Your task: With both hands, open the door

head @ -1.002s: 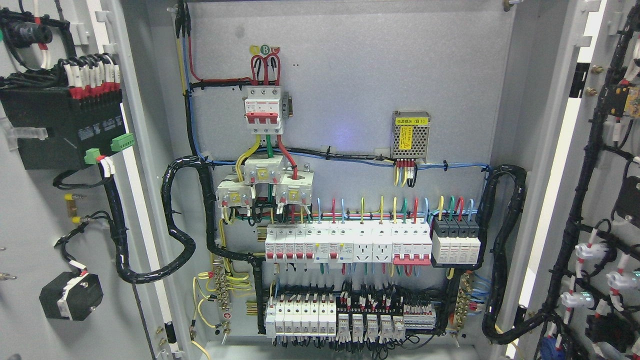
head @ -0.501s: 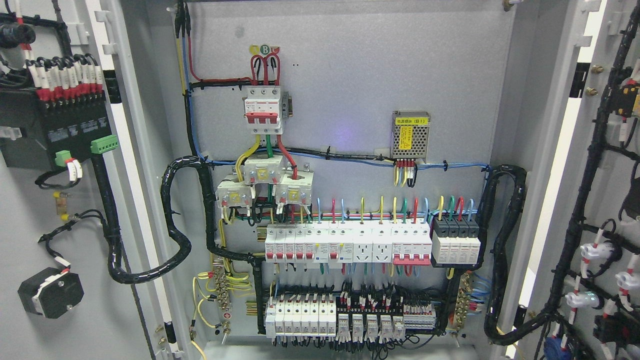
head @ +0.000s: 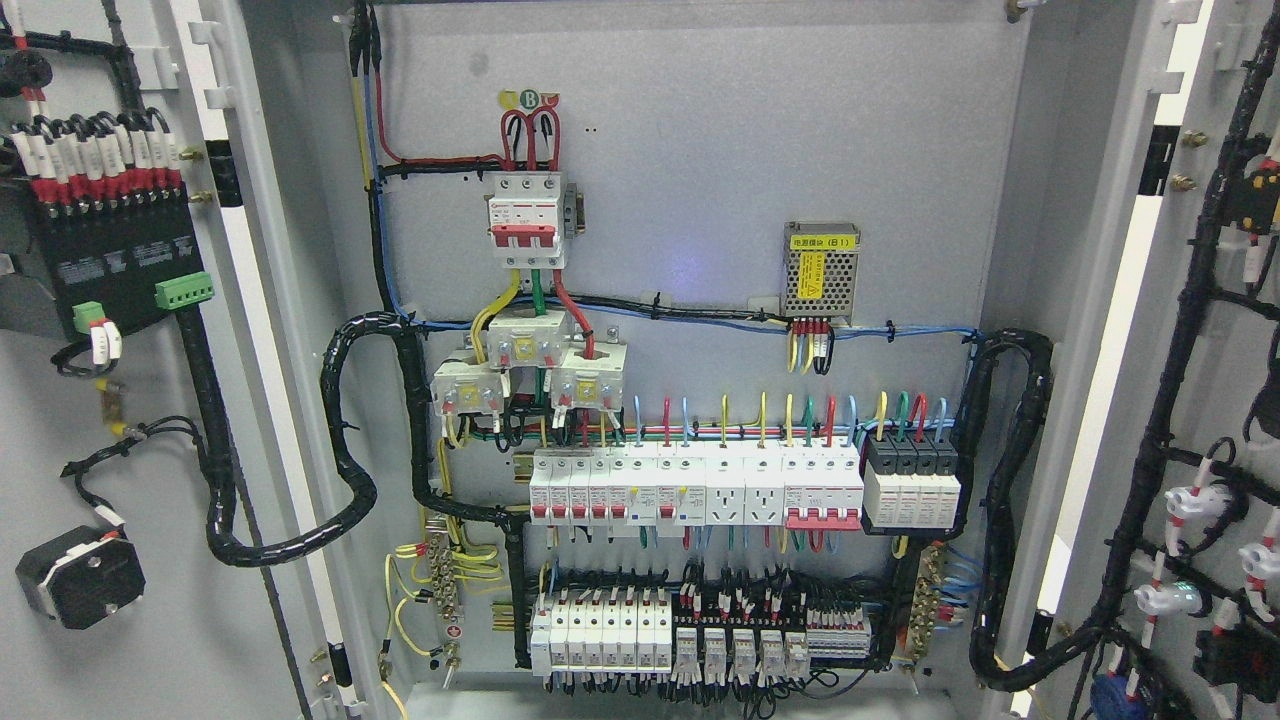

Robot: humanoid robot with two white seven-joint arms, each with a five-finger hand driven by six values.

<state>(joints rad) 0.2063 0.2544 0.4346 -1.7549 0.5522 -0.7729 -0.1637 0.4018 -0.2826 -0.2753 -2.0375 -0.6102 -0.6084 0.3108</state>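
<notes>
Standing wide apart, left door [head: 110,420] and right door [head: 1200,400] bared the breaker panel [head: 700,300], still swinging further open; fingers unseen, state impossible to tell.

Both doors run off the frame — left door [head: 60,400], right door [head: 1220,400] — outer edges unseen

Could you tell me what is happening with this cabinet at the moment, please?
An electrical cabinet stands wide open before the robot's head camera. The left door and the right door are both swung outward, exposing the back panel with its red three-pole breaker and a breaker row. Neither robot hand is in view, so nothing shows what is handling the doors.
</notes>
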